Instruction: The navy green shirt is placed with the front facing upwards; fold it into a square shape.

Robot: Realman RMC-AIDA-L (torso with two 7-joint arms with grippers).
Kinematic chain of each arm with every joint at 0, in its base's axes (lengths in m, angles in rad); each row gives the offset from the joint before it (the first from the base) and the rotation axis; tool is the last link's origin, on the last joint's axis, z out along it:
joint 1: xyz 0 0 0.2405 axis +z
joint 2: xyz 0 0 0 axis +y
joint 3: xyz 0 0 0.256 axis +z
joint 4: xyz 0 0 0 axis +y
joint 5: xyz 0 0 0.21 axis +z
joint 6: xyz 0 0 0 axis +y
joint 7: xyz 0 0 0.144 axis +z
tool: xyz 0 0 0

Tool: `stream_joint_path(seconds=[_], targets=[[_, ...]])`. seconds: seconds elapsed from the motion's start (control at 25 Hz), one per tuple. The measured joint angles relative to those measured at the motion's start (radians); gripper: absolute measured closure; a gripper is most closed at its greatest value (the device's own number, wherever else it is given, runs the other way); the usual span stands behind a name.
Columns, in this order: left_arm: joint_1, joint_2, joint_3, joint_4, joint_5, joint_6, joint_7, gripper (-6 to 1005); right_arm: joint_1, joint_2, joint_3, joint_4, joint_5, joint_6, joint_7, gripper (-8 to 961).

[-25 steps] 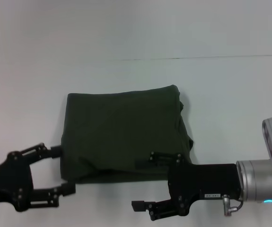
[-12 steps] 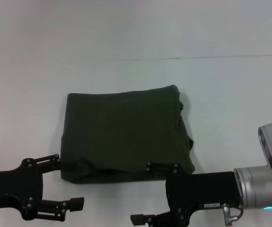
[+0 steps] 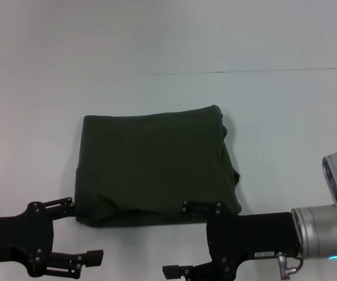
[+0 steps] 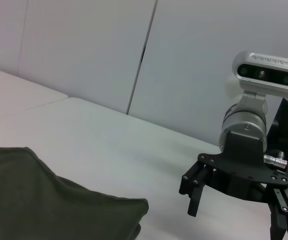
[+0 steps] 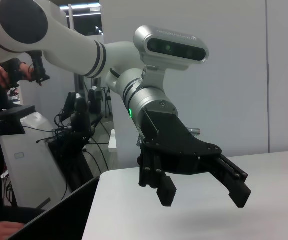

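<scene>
The navy green shirt (image 3: 155,165) lies folded into a near-square dark block in the middle of the white table, with its lettering and collar hidden. A corner of it also shows in the left wrist view (image 4: 43,207). My left gripper (image 3: 83,231) hovers open and empty just off the shirt's near left corner. My right gripper (image 3: 187,240) stands open and empty at the shirt's near right edge, its upper finger over the hem. Each wrist view shows the other arm: the right gripper (image 4: 234,215) and the left gripper (image 5: 202,194), both open.
A thin seam (image 3: 227,72) crosses the white table (image 3: 285,129) behind the shirt. In the right wrist view, a desk with cables and a person's arm (image 5: 3,75) show beyond the table's left side.
The left gripper has drawn back from the shirt's left edge toward the table's near side. The right gripper has moved slightly nearer too. The shirt has not moved.
</scene>
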Motion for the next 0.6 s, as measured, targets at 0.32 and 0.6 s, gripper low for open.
stream_joint_path(seconds=[0.32,0.6], targets=[[0.001,0.000,-0.006,0.000,0.000,-0.001,0.010,50,-0.004,-0.001,0.002,0.000,0.001,0.000,0.006,37],[0.002,0.000,-0.007,0.000,0.000,-0.001,0.012,49,-0.006,-0.001,0.002,0.000,0.005,0.004,0.006,37]])
